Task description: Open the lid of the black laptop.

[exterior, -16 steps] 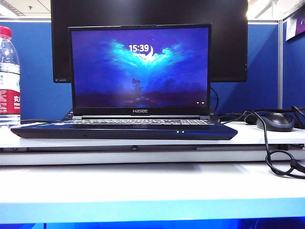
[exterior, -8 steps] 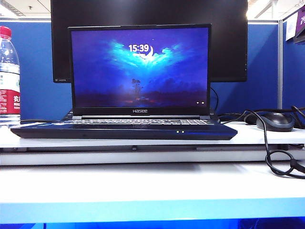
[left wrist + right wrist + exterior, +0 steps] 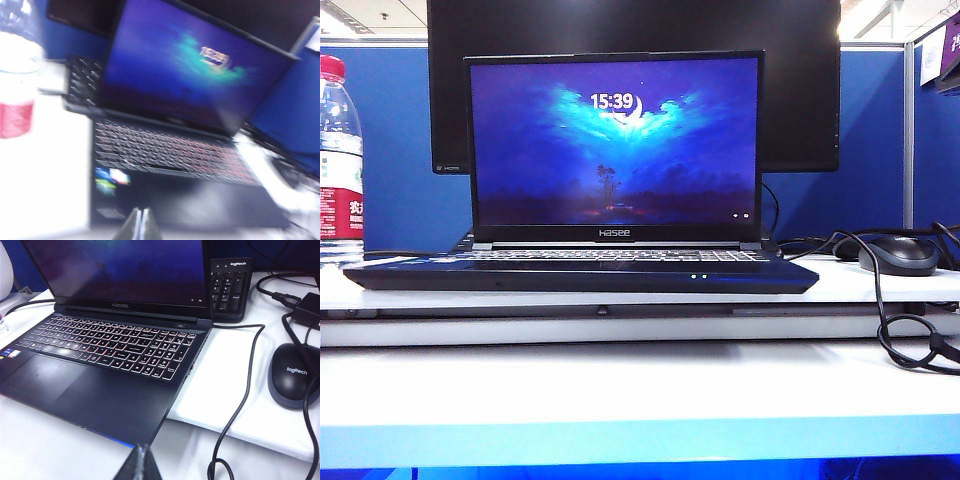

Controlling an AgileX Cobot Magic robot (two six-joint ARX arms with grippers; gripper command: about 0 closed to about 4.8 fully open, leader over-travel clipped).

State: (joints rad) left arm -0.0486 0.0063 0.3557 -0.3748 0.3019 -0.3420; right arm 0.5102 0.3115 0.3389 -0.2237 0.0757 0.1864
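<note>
The black laptop (image 3: pixel 580 276) sits on a white raised board, facing the exterior camera. Its lid (image 3: pixel 614 140) stands upright and open, the screen lit with a blue picture and the time 15:39. Neither gripper shows in the exterior view. In the blurred left wrist view my left gripper (image 3: pixel 141 214) is shut and empty, hovering just before the front left corner of the laptop (image 3: pixel 170 155). My right gripper (image 3: pixel 141 449) is also shut and empty, over the white table just off the front right corner of the laptop (image 3: pixel 110 350), whose lid (image 3: pixel 120 270) rises behind the backlit keys.
A large dark monitor (image 3: pixel 800 90) stands behind the laptop. A water bottle (image 3: pixel 338 160) is at the left. At the right lie a black mouse (image 3: pixel 898 255), a looping cable (image 3: pixel 885 320) and a separate black keyboard (image 3: pixel 227 287).
The laptop and lid have not moved. Only a dark purple shape at the top right edge of the exterior view has shifted slightly.
</note>
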